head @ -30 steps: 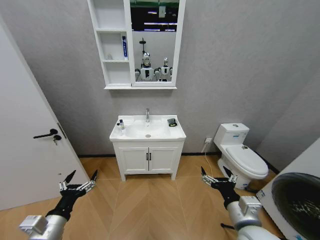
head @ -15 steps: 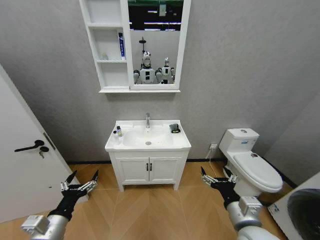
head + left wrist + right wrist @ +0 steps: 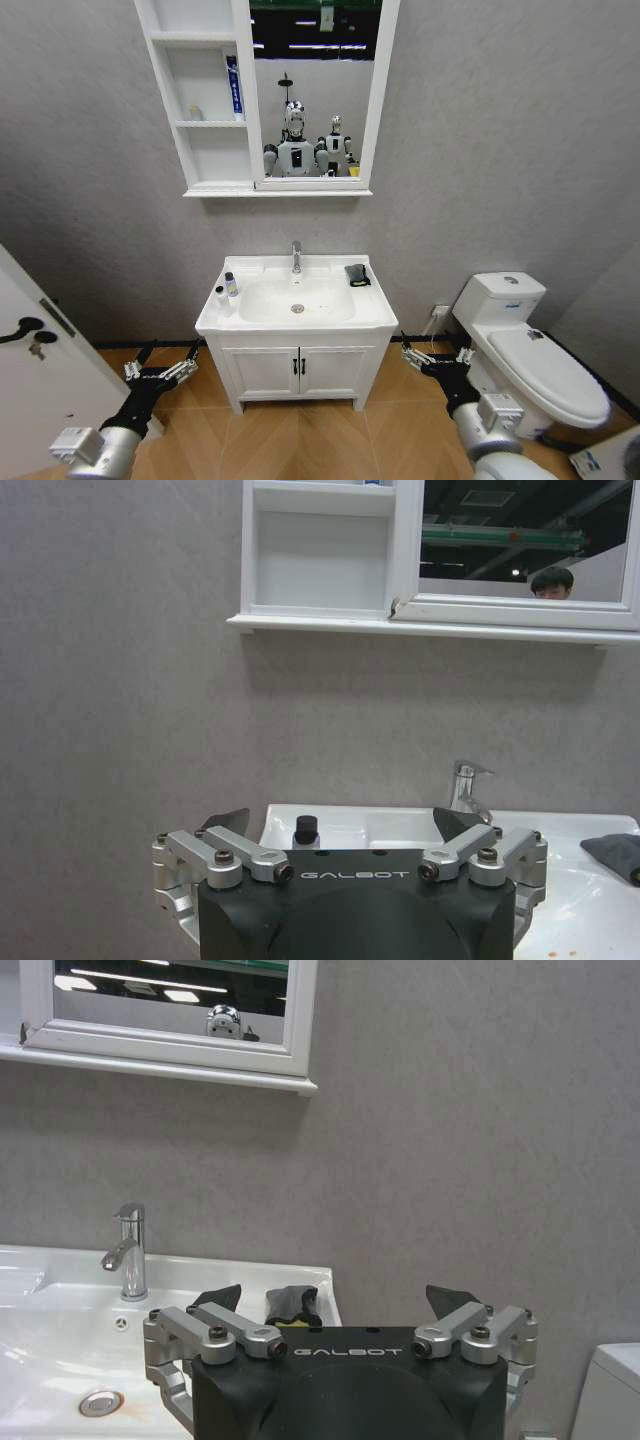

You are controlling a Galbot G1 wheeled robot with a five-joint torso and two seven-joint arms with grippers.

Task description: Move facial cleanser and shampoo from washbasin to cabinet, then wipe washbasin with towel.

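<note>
Both the left gripper and right gripper hang wide open and empty low before the washbasin, whose towel lies at two o'clock, under the cabinet.

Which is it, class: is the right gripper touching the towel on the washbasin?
Apart. In the head view the right gripper hangs open, low beside the vanity, while the towel lies up on the washbasin rim near the back right corner.
</note>
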